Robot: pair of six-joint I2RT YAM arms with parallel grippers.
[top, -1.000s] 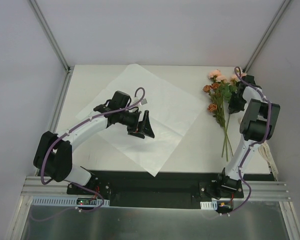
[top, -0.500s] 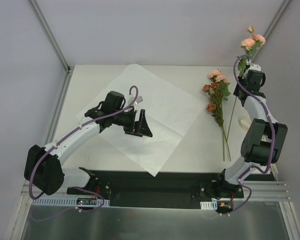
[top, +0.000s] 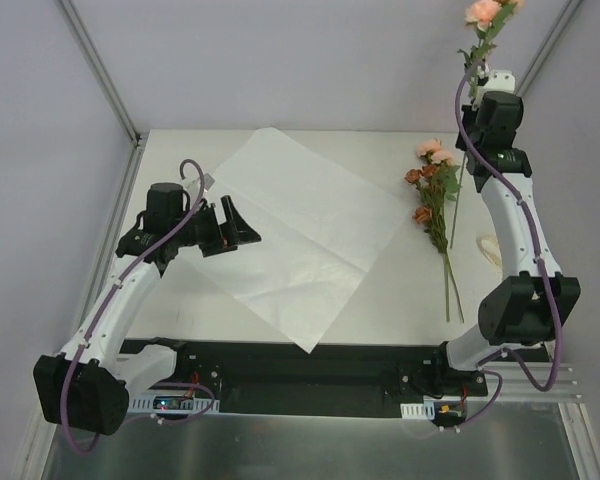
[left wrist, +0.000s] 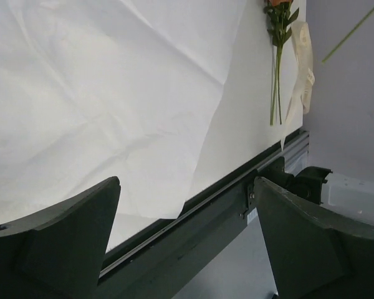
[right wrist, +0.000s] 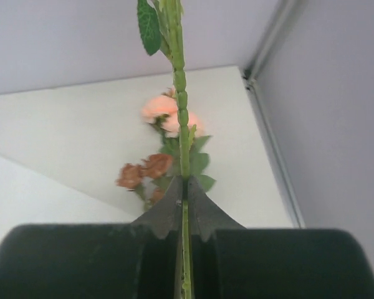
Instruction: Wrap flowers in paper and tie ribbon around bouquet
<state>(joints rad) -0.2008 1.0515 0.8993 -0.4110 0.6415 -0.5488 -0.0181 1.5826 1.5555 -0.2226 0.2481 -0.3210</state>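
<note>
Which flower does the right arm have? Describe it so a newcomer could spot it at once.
Go to the far right corner of the table, right of the paper. Above it the right gripper is shut on a single flower stem with a peach bloom against the back wall. The other flowers lie flat on the table; only this one stands upright.

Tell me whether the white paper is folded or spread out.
Spread out. The paper lies flat on the table as one open sheet, no edge turned over, showing only faint creases.
</note>
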